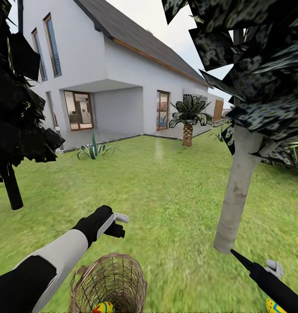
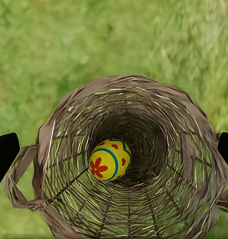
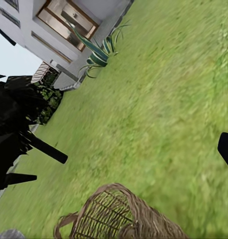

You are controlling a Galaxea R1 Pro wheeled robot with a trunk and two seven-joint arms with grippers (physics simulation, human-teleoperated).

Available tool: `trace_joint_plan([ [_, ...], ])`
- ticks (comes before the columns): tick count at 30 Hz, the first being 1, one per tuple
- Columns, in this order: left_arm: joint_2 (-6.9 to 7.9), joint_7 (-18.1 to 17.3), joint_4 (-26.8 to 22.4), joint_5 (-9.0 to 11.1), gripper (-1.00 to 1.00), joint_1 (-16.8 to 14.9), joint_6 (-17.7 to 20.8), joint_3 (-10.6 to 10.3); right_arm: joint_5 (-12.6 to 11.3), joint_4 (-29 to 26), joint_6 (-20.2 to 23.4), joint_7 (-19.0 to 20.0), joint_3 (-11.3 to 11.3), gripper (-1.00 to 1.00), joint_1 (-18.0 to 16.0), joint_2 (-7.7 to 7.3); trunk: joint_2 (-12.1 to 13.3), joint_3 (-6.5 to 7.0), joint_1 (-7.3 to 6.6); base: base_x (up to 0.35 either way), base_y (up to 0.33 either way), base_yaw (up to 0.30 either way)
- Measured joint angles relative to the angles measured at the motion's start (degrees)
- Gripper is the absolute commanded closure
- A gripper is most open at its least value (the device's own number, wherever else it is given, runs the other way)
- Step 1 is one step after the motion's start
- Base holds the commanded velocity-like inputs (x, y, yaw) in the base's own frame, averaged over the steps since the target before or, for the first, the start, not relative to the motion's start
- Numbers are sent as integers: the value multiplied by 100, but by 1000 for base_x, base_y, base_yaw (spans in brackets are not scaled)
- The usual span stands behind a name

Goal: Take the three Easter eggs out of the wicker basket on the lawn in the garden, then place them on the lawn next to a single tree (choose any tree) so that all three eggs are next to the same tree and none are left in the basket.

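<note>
An Easter egg (image 2: 110,159) is lying deep in the wicker basket (image 2: 54,149); the left gripper (image 2: 114,149) is hovering above with jaws spread; smooth and rounded, probably slippery, it is asking for a grasp across its middle.

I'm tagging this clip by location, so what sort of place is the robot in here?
A house's garden, a simulator render: mown lawn running up to a white house, with a short palm and a pale-trunked tree.

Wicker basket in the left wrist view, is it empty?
No, one yellow Easter egg with red and blue markings lies at the bottom of the wicker basket.
</note>
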Motion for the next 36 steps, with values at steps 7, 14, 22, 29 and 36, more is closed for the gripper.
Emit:
trace_joint_plan([
  [7,0,5,0,0,-100,0,7,1,37,3,4,1,-2,-100,-7,7,-281,-126,154,0,0,0],
  [14,1,7,-3,0,-100,0,7,1,53,6,-1,-10,29,-100,-8,21,-562,-251,308,0,0,0],
  [22,-2,8,-2,-2,-100,0,7,1,65,8,-3,-27,64,-100,-9,30,-883,-395,483,0,0,0],
  [29,1,8,-4,0,-100,0,7,1,66,9,-3,-42,74,-100,-9,31,-1163,-521,637,0,0,0],
  [36,5,8,-5,0,-100,0,7,1,73,22,-3,-55,76,-100,-9,36,-1444,-646,791,0,0,0],
])
